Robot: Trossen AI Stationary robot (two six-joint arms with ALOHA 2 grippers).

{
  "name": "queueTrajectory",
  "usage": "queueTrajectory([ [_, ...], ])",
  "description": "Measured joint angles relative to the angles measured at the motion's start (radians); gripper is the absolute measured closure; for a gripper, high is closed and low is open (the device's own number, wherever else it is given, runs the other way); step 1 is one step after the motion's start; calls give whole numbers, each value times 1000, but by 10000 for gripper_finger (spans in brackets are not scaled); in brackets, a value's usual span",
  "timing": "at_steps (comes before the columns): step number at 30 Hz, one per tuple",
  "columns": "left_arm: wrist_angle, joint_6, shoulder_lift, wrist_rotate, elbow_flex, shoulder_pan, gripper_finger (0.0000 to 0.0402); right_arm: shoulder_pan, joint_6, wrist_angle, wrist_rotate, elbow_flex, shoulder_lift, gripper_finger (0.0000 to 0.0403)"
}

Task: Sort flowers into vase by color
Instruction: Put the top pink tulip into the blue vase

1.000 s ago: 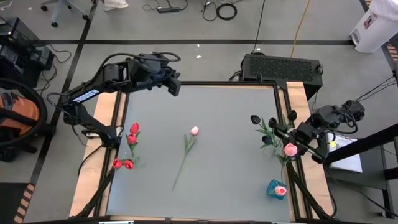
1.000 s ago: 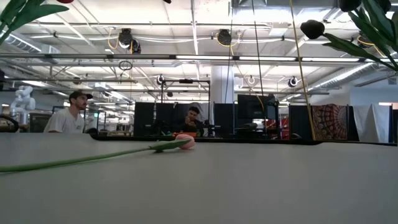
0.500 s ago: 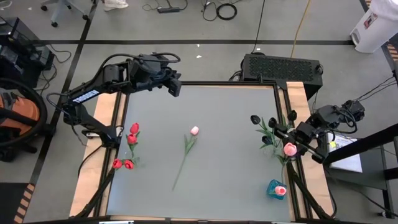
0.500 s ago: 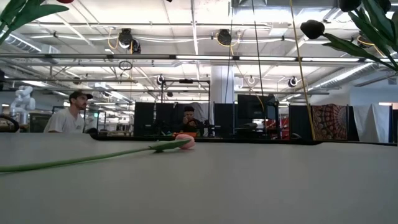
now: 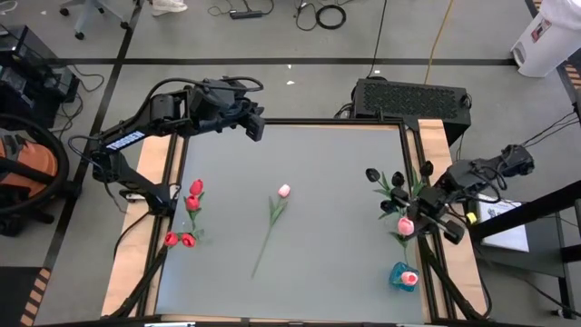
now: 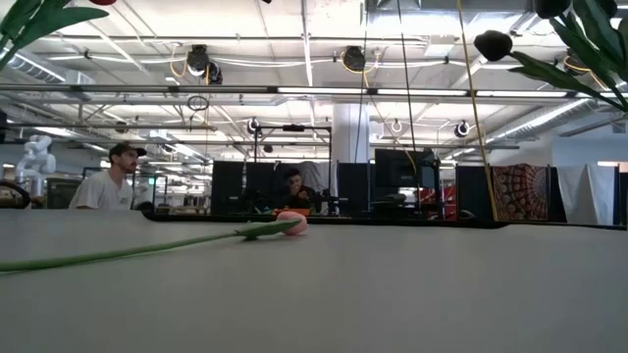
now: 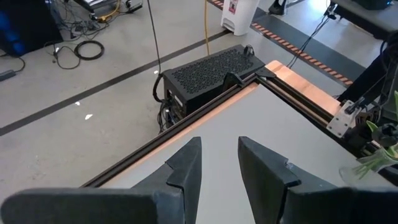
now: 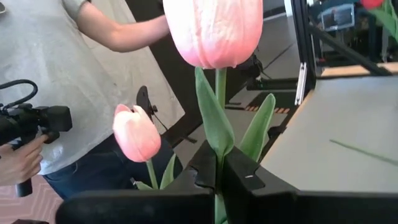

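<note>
Right gripper [image 8: 219,169] clamped on your pink tulip's [image 8: 213,28] stem, at the table's right edge above the blue vase [image 5: 404,275] | light, floppy: grip high on stem | left gripper [image 7: 219,163] slightly parted, empty, far corner | another pink tulip [image 5: 283,191] lies mid-table

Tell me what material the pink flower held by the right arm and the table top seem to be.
The pink flower looks like soft matte plastic or foam: smooth petals, uniform colour, a stiff moulded-looking stem in the right end effector. The table top seems a matte grey sheet, perhaps laminate or a mat, showing no glare.
</note>
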Motion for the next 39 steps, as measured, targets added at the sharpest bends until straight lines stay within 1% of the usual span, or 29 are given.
queueTrajectory([
  [7,0,0,0,0,0,0,290,0,73,0,0,0,26,403],
  [12,0,1,0,0,0,0,290,0,79,0,0,0,23,401],
  [24,0,1,0,-1,0,0,290,0,67,1,-1,0,23,372],
  [27,0,1,0,-1,0,0,290,0,60,25,-1,0,23,365],
  [32,0,1,0,-1,0,0,290,0,38,86,-26,0,22,340],
  [39,-1,1,0,-1,0,0,290,0,74,92,-28,0,22,284],
])
